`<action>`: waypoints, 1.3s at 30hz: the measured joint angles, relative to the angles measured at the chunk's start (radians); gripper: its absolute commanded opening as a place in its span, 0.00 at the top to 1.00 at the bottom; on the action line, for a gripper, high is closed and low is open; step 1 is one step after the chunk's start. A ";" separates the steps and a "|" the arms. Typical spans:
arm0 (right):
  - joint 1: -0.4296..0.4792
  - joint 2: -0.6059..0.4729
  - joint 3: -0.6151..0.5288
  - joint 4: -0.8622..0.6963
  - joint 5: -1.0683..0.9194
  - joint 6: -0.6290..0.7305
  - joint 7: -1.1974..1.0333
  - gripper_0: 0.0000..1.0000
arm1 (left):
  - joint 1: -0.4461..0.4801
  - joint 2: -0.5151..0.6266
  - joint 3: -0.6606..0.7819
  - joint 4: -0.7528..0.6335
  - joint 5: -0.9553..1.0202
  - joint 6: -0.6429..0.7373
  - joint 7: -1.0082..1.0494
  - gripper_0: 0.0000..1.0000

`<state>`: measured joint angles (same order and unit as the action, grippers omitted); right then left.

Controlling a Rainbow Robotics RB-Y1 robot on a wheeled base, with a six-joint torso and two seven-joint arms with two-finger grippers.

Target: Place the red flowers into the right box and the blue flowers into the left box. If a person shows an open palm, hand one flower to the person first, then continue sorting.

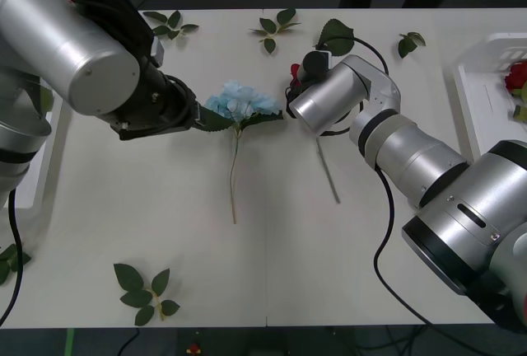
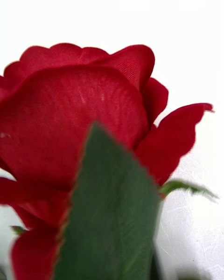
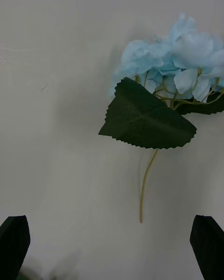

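Observation:
A blue flower (image 1: 243, 102) lies on the white table, its stem pointing toward the near edge. My left gripper (image 1: 196, 117) hovers just left of its bloom, beside a large leaf. In the left wrist view the blue flower (image 3: 179, 63) lies ahead of the black fingers (image 3: 14, 235), which stand open with nothing between them. A red flower (image 1: 295, 71) lies under my right gripper (image 1: 295, 86), its stem (image 1: 328, 170) trailing toward me. Its bloom (image 2: 74, 121) is very close in the right wrist view. The right box (image 1: 473, 84) holds another red flower (image 1: 516, 76). The left box (image 1: 33, 187) is mostly hidden by my left arm.
Loose green leaf sprigs lie along the far edge (image 1: 276, 28), (image 1: 171, 22), (image 1: 410, 41) and near the front left (image 1: 144, 290). A black cable (image 1: 380, 249) loops beside my right arm.

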<state>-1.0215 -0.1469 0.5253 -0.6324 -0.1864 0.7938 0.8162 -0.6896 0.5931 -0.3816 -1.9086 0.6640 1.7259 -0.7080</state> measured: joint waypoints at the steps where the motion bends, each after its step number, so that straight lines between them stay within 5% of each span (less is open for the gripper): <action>1: 0.000 0.000 0.000 0.000 -0.001 -0.001 0.000 1.00 | -0.005 0.000 -0.029 0.031 -0.005 -0.030 0.000 0.00; 14: -0.001 -0.003 0.000 -0.008 -0.004 -0.001 0.000 1.00 | -0.069 -0.038 -0.284 0.368 -0.041 -0.380 -0.046 0.00; 18: -0.001 -0.031 0.000 -0.094 -0.005 0.132 0.000 1.00 | -0.082 -0.059 -0.331 0.418 -0.041 -0.462 -0.047 0.00; 29: 0.001 -0.240 -0.008 -0.360 -0.079 0.343 0.082 1.00 | -0.120 -0.112 -0.426 0.525 -0.038 -0.626 -0.047 0.00; 39: 0.093 -0.490 -0.185 -0.537 -0.120 0.438 0.351 1.00 | -0.129 -0.113 -0.531 0.560 -0.048 -0.696 -0.047 0.00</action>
<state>-0.9282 -0.6368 0.3401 -1.1697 -0.3068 1.2320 1.1673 -0.8185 0.4802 -0.9123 -1.3490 0.6160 1.0303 -0.7545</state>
